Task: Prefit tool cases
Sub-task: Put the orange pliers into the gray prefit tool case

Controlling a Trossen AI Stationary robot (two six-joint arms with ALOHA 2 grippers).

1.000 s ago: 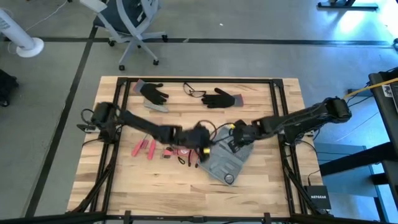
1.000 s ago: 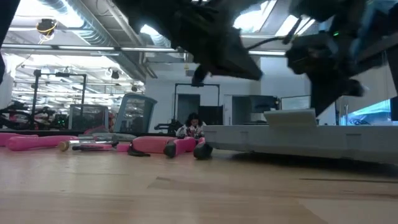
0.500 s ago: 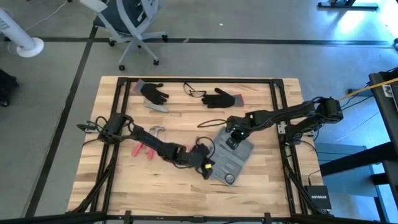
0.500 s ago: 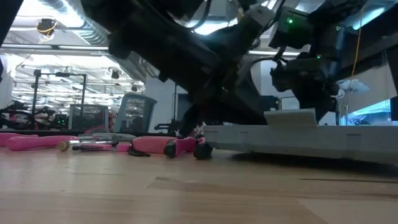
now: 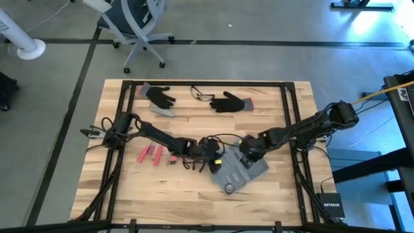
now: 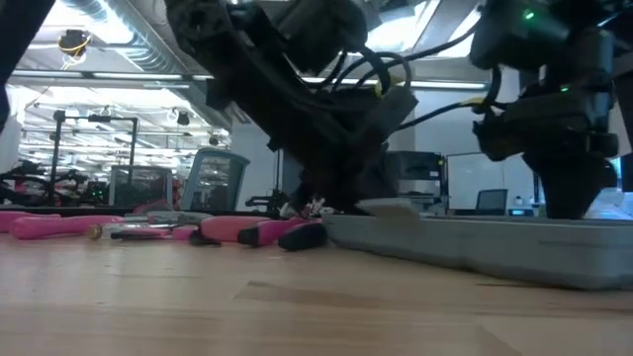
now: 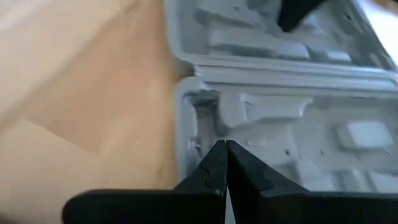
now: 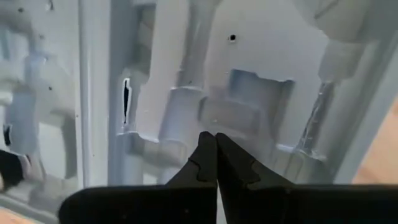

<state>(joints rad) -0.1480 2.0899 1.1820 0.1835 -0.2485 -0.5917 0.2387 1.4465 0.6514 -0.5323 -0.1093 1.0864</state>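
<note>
The case [image 5: 237, 171] lies open on the desk [image 5: 116, 188], centre-right, long axis slanting near-left to far-right; the left gripper [image 5: 216, 162], pressed together, meets its left edge; the right gripper [image 5: 246, 157], likewise closed, hangs over its far half, nearer.

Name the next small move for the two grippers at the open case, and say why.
Probably open the left gripper and fetch a red-handled tool: both it and the right gripper are shut, empty, over the flat grey-blue plastic case, whose moulded slots look unfilled.

The grey-blue tool case [image 5: 237, 172] lies open and flat, skewed, on the wooden table [image 5: 272, 200], moulded slots facing up.
</note>
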